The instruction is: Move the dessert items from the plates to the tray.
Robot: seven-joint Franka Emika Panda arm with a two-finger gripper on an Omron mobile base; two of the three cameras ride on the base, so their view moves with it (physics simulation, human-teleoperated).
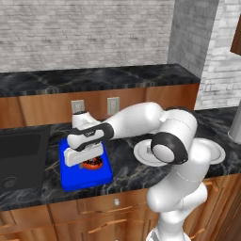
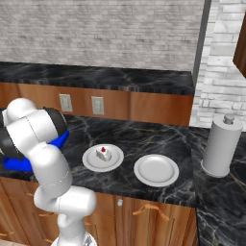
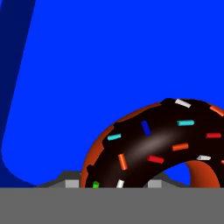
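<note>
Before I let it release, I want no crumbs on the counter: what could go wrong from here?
1. The fingers grip the donut by one side over the tray; I cannot tell whether it is touching down, so a release might let it tip or roll toward the rim.
2. The cake piece sits on its plate close to the arm, whose swing back may clip it.

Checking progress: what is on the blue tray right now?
The chocolate donut sits over the tray, under the hand; the hand hides any contact.
</note>
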